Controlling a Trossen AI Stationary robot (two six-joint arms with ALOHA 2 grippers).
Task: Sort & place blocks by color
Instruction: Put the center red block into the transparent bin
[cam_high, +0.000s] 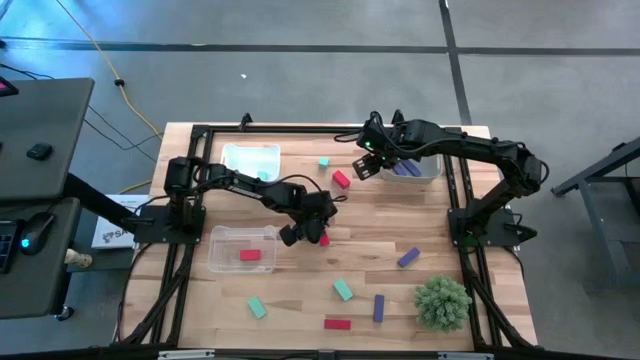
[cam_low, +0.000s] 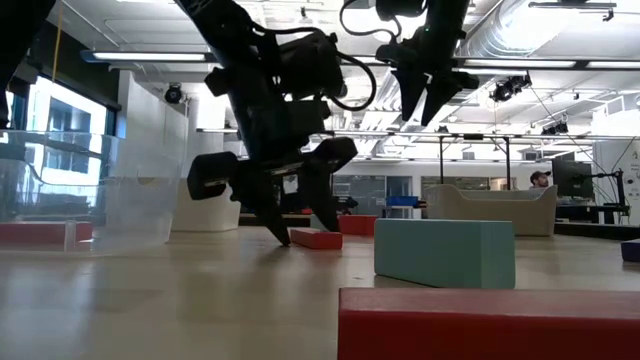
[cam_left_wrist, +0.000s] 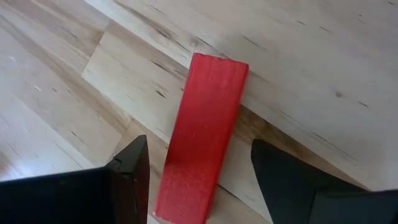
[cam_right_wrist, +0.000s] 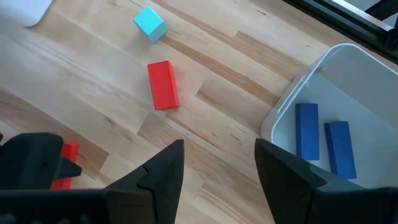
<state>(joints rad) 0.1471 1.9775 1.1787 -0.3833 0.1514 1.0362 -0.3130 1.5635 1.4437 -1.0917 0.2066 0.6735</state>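
Observation:
My left gripper (cam_left_wrist: 199, 186) is open, low over the table's middle (cam_high: 308, 228). Its fingers stand on either side of a red block (cam_left_wrist: 204, 134) that lies flat on the wood, with a gap on each side. In the low view its fingertips (cam_low: 283, 232) reach down to the table beside that block (cam_low: 316, 238). My right gripper (cam_right_wrist: 217, 163) is open and empty, raised near the far right (cam_high: 368, 160) beside a white tray (cam_right_wrist: 292, 106) holding two purple blocks (cam_right_wrist: 306, 129). A red block (cam_right_wrist: 163, 84) and a teal block (cam_right_wrist: 150, 23) lie on the wood ahead of it.
A clear tray (cam_high: 228, 262) at the left holds one red block (cam_high: 250, 255); another tray (cam_high: 240, 152) at the far left holds teal. Loose blocks lie toward the near edge: purple (cam_high: 408, 257), teal (cam_high: 343, 289), purple (cam_high: 379, 307), red (cam_high: 337, 323), teal (cam_high: 257, 307). A spiky green plant (cam_high: 442, 303) stands near right.

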